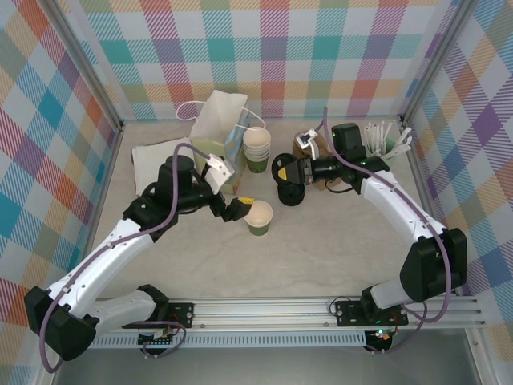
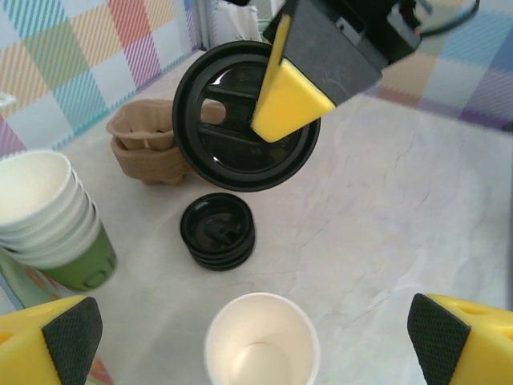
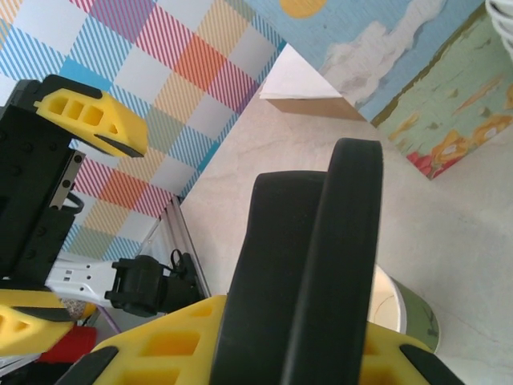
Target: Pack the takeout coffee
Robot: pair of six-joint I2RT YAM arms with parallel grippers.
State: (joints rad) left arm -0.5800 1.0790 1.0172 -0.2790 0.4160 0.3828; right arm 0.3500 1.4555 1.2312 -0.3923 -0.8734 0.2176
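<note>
The small green paper cup (image 1: 259, 216) with a cream rim stands upright on the table. In the left wrist view the cup (image 2: 261, 345) sits low between my left gripper's wide-apart pads (image 2: 72, 337), untouched. My left gripper (image 1: 240, 208) is open beside it. My right gripper (image 1: 287, 171) is shut on a round black lid (image 1: 280, 170), held on edge above the table behind the cup. The left wrist view shows that lid (image 2: 240, 116) face-on. In the right wrist view the lid (image 3: 329, 273) is edge-on between the yellow fingers of my right gripper (image 3: 304, 353), with the cup (image 3: 401, 309) below.
A stack of black lids (image 1: 290, 193) lies under the right gripper. Nested cream-rimmed cups (image 1: 256, 148) stand by a printed paper bag (image 1: 220, 128). Brown cup carriers (image 1: 317, 148) and a pot of white sticks (image 1: 381, 140) are at the back right.
</note>
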